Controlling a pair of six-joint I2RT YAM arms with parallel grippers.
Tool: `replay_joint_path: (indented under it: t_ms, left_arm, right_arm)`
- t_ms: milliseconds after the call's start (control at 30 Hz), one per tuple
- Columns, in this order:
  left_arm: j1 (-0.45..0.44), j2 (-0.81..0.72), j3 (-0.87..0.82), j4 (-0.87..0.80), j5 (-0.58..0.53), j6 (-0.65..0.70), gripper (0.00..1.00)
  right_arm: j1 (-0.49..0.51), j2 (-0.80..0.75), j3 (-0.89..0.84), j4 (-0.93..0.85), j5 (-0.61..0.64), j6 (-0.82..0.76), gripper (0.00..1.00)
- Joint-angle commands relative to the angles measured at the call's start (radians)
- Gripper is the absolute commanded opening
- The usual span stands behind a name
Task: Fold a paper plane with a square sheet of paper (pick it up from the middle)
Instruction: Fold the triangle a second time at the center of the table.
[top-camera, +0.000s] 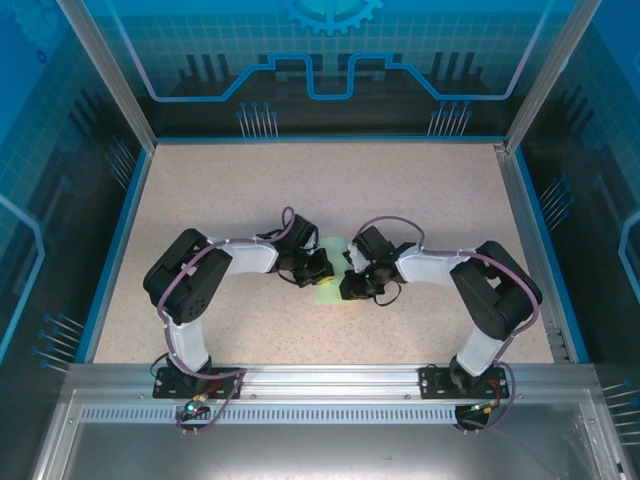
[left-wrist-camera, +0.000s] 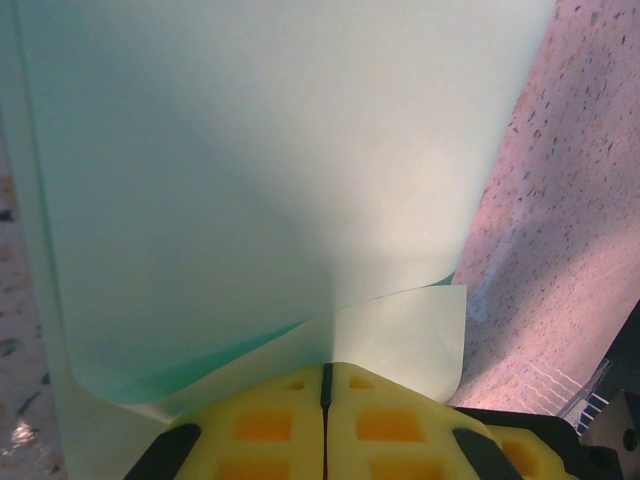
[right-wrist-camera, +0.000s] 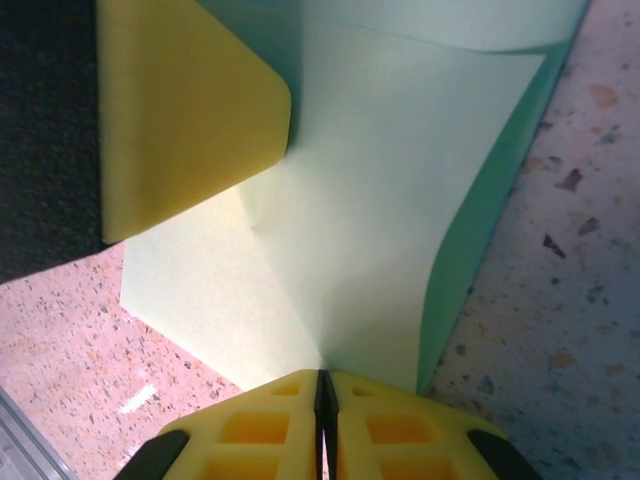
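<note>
The square sheet of paper (top-camera: 328, 291), pale mint green, lies between my two grippers at the middle of the table. In the left wrist view the sheet (left-wrist-camera: 260, 150) rises as a wide panel, and a lower layer curls out to the right. My left gripper (left-wrist-camera: 325, 370) is shut on its bottom edge, yellow fingers (left-wrist-camera: 400, 420) pressed together. In the right wrist view the sheet (right-wrist-camera: 380, 200) bends upward with a faint crease, and my right gripper (right-wrist-camera: 323, 376) is slightly open at its near edge. The left gripper's yellow finger (right-wrist-camera: 190, 110) touches the paper at upper left.
The speckled beige table (top-camera: 300, 190) is ringed by a blue rim and see-through blue walls. An aluminium rail (top-camera: 320, 378) carries both arm bases at the near edge. The two wrists (top-camera: 345, 268) sit very close together.
</note>
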Motion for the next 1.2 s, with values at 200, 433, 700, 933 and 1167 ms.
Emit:
replay_joint_path:
  t_ms: [200,433,700,933,1167]
  left_arm:
    - [0.003,0.076,-0.030,-0.159,-0.090,-0.014,0.06]
    - [0.002,0.076,-0.026,-0.159,-0.086,-0.010,0.06]
    - [0.000,0.077,-0.023,-0.154,-0.078,-0.010,0.06]
    - [-0.001,0.079,-0.014,-0.155,-0.070,-0.002,0.06]
    - [-0.002,0.079,-0.017,-0.156,-0.076,-0.007,0.05]
  right_arm:
    - [-0.031,0.006,-0.099,-0.047,-0.019,0.006,0.12]
    - [-0.034,-0.028,-0.091,-0.039,-0.049,0.021,0.12]
    - [-0.033,-0.023,0.034,-0.033,-0.063,0.027,0.14]
    - [-0.031,0.040,0.050,-0.038,-0.053,0.026,0.13]
    - [-0.030,0.046,0.026,-0.093,-0.019,0.011,0.13]
